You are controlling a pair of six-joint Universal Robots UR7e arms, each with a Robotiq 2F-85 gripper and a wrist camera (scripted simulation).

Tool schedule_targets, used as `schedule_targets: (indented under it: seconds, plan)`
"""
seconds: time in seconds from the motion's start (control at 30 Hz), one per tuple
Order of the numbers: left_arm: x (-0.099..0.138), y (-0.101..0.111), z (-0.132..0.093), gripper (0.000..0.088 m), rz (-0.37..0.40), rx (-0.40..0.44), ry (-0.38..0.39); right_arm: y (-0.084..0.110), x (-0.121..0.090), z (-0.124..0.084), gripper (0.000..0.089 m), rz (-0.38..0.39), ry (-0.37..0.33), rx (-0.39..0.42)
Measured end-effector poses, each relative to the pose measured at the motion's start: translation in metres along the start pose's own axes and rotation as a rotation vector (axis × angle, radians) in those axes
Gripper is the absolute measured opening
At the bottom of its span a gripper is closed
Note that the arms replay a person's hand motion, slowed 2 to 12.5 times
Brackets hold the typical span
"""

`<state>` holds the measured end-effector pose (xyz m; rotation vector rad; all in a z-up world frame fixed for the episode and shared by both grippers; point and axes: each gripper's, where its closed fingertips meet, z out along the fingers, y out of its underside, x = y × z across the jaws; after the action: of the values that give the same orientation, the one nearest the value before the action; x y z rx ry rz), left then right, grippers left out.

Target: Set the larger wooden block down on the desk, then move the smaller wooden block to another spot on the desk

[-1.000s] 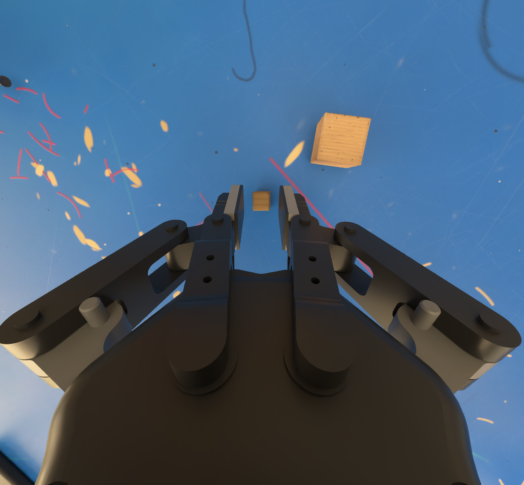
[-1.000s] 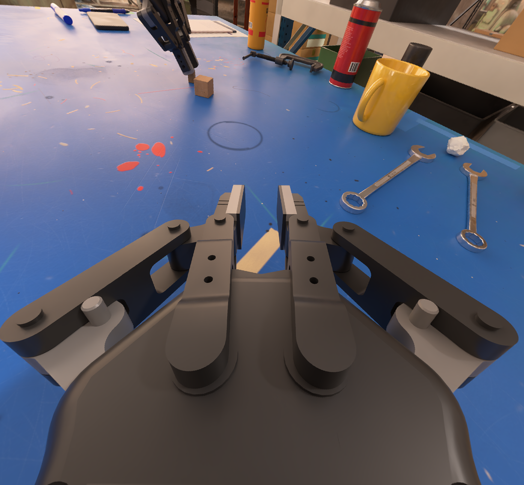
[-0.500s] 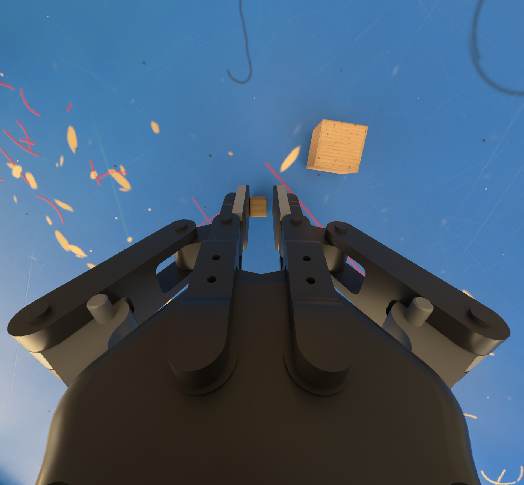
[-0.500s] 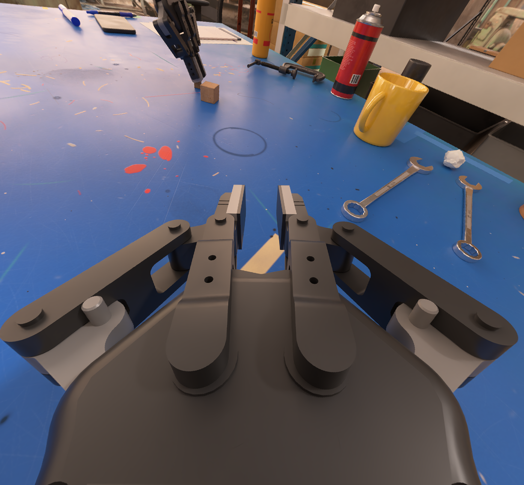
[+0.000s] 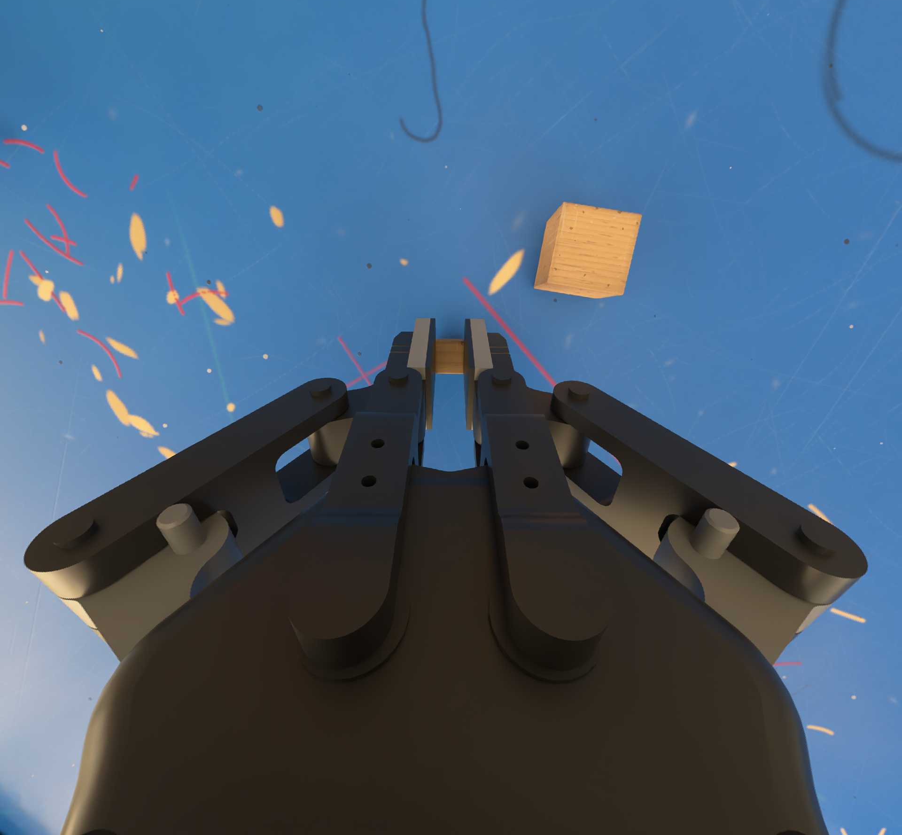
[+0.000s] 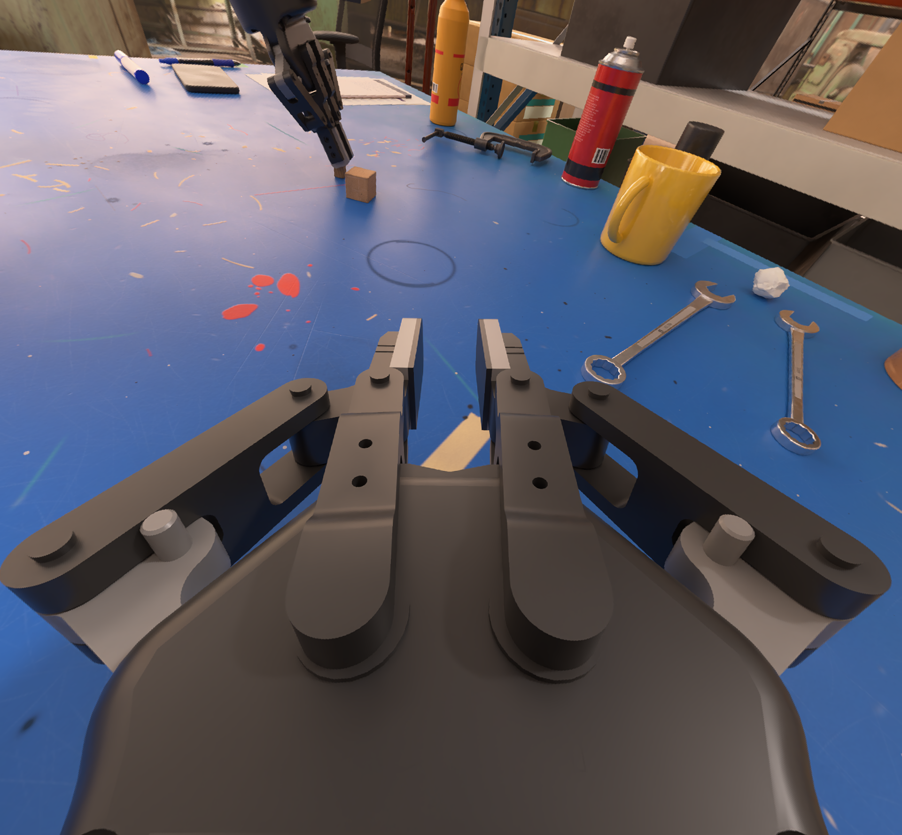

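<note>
While the left claw [image 5: 449, 348] points down at the blue counter [image 5: 634, 79], its two fingers are closed in on the smaller wooden block [image 5: 449, 356], with a pad touching each side of it. Whether that block is resting on the counter or lifted just off it cannot be told. The larger wooden block [image 5: 587, 250] sits flat on the counter close by, ahead and to the right of the fingertips and not touching them. Yellow flecks and thin red scratches mark the counter's surface on the left side of this view. From the right wrist view, the right claw [image 6: 449, 348] hangs above the counter with its fingers partly apart and nothing between them. A pale strip [image 6: 456, 443] lies on the counter beneath it. Far across the counter, the left claw is seen from the side, tilted down with its tip at the small block, just beside the larger block. Along the right edge stand a yellow mug [image 6: 656, 206], a red spray can [image 6: 603, 116] and an orange squeeze bottle [image 6: 450, 50]. Two wrenches [image 6: 654, 335] lie near a crumpled white wad [image 6: 770, 282], and a dark clamp [image 6: 493, 143] lies farther back.
</note>
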<state>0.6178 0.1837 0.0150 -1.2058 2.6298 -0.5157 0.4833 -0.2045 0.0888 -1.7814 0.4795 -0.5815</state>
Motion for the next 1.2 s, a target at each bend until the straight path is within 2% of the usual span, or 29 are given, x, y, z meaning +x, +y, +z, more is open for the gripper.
schedule_targets:
  seconds: [0.13,0.27,0.43,0.57,0.7,0.87,0.97,1.1,1.2]
  plan:
    - [0.0,-0.001,-0.003,0.0105,0.006,0.003,-0.02,-0.001,0.0,0.0,0.02,0.004,-0.002,0.003]
    - [0.002,-0.007,-0.014,0.0105,0.006,0.046,-0.039,-0.003,-0.001,-0.001,0.02,0.009,-0.004,0.008]
    - [0.006,-0.02,-0.04,0.0106,0.006,0.146,-0.086,-0.005,-0.001,-0.002,0.02,0.02,0.002,0.008]
    - [0.023,-0.032,-0.066,0.0105,0.026,0.255,-0.082,-0.006,-0.001,-0.004,0.0202,0.039,0.001,0.0]
    - [0.057,-0.045,-0.095,0.0105,0.063,0.399,-0.024,-0.008,-0.001,-0.006,0.0204,0.061,-0.001,-0.004]
    - [0.111,-0.055,-0.131,0.0105,0.092,0.569,0.064,-0.012,-0.001,-0.01,0.0206,0.092,-0.007,0.004]
    - [0.147,-0.058,-0.151,0.0103,0.116,0.659,0.114,-0.015,-0.004,-0.012,0.0208,0.125,-0.035,0.013]
    - [0.201,-0.061,-0.168,0.0103,0.165,0.752,0.198,-0.021,-0.01,-0.015,0.0208,0.167,-0.079,0.035]
    - [0.242,-0.062,-0.17,0.0103,0.208,0.779,0.27,-0.025,-0.014,-0.017,0.0208,0.187,-0.103,0.049]
